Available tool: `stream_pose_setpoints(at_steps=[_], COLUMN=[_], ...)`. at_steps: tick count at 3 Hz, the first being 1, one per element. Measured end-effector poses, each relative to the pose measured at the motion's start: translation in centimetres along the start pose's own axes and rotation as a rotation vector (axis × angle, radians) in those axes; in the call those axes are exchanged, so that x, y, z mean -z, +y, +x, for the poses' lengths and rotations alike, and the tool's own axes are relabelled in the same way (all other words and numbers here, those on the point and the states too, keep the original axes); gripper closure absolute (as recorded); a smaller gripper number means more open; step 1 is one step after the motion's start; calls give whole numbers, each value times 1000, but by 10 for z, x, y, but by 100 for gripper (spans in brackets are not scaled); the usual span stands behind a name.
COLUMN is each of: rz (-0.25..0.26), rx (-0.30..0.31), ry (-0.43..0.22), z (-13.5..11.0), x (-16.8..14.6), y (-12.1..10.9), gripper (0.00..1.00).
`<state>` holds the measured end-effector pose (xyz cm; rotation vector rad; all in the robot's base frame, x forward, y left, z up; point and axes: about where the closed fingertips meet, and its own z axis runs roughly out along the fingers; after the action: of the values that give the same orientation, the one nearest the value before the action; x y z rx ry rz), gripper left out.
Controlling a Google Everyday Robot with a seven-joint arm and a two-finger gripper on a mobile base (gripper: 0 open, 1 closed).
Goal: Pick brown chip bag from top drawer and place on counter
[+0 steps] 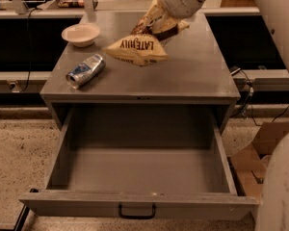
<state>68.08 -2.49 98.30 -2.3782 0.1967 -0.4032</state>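
The brown chip bag [138, 49] hangs tilted over the back middle of the counter [192, 73], cream end with dark lettering lowest and just above or touching the surface. My gripper [160, 21] is at the end of the white arm coming from the upper right, shut on the bag's brown upper end; the bag and the wrist mostly hide its fingers. The top drawer [139, 172] is pulled fully open below the counter's front edge and nothing lies inside it. Its black handle [137, 211] is centred on the front panel.
A crushed silver-blue can [85, 70] lies on the counter's left side. A white bowl [80, 34] stands at the back left. A cardboard box [262, 150] sits on the floor to the right. My white body [279, 186] fills the lower right.
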Motion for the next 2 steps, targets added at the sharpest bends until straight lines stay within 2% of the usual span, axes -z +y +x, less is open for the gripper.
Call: stream_pose_setpoints(at_steps=[1, 2], rz=[92, 142], rx=[-162, -246], ry=[91, 143], z=[24, 38], x=[-7, -12], y=[10, 5], gripper=[100, 83])
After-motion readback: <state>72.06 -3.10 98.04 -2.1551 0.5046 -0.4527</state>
